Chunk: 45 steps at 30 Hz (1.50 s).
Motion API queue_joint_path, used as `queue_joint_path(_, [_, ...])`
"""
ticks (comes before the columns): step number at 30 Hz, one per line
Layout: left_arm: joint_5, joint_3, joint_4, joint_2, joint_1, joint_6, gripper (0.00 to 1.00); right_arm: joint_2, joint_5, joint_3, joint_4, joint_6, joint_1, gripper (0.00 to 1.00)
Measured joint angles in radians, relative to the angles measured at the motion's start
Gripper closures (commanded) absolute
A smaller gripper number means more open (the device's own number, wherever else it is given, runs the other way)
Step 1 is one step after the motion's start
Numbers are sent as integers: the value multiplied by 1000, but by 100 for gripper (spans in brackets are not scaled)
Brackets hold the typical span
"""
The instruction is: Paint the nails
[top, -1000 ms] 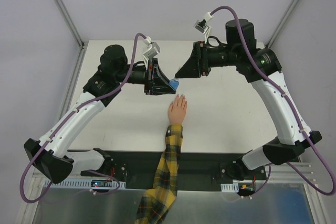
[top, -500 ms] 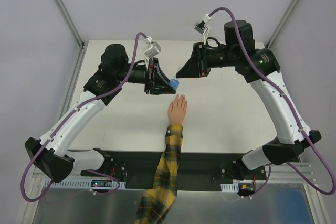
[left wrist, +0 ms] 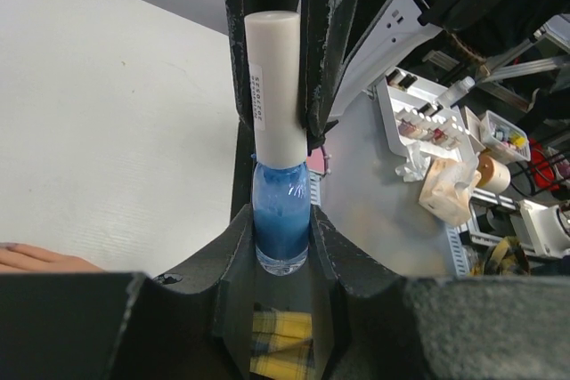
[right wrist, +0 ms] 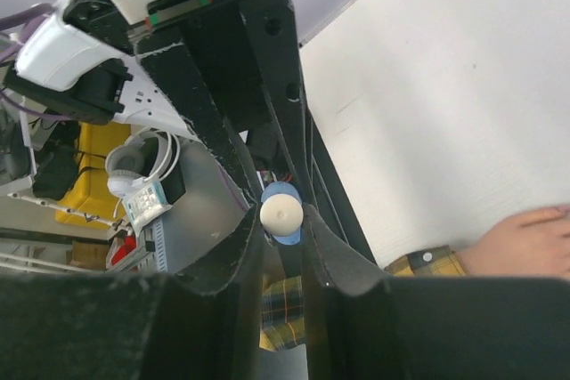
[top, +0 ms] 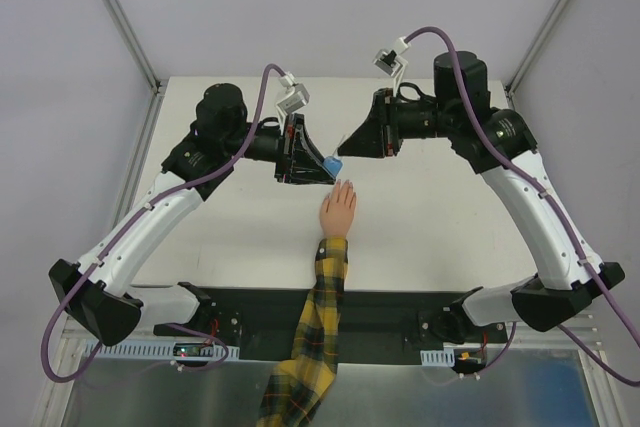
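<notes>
Hand [top: 338, 212] flat on table [top: 430, 227], centre. Long axis near-far; nails [top: 343, 185] at far end, pointing away from bases, just below bottle [left wrist: 280, 220]. Left gripper [left wrist: 281, 239] clamps bottle; right gripper [right wrist: 282, 217] pinches cap [right wrist: 282, 212].

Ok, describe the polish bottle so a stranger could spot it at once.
On the white table, look just beyond the fingertips of the peach hand. The left gripper holds a small bottle there: blue body, tall white cap, amid black and peach neighbours.

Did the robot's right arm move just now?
Yes. Its elbow slid right, away from the plaid sleeve; its hand barely shifted at the blue bottle.
</notes>
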Motion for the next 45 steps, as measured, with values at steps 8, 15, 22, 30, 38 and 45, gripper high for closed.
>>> queue_joint_path(8, [79,10,-12,11,2,-18,100,-32,-140,-111,160,9,-10,96])
queue_joint_path(15, [22,13,-7,7,1,-7,100,-32,-109,-110,169,15,-11,41])
queue_joint_path(22, [-232,6,-24,-40,0,70,100,-32,182,-87,102,78,-7,20])
queue_joint_path(30, [-510,6,-57,-58,-20,145,100,19,470,69,22,175,68,21])
queue_joint_path(38, [-688,11,-92,-52,-119,224,100,107,614,167,-43,203,135,44])
queue_joint_path(45, [-781,26,-112,-43,-159,266,100,137,643,172,-76,209,148,62])
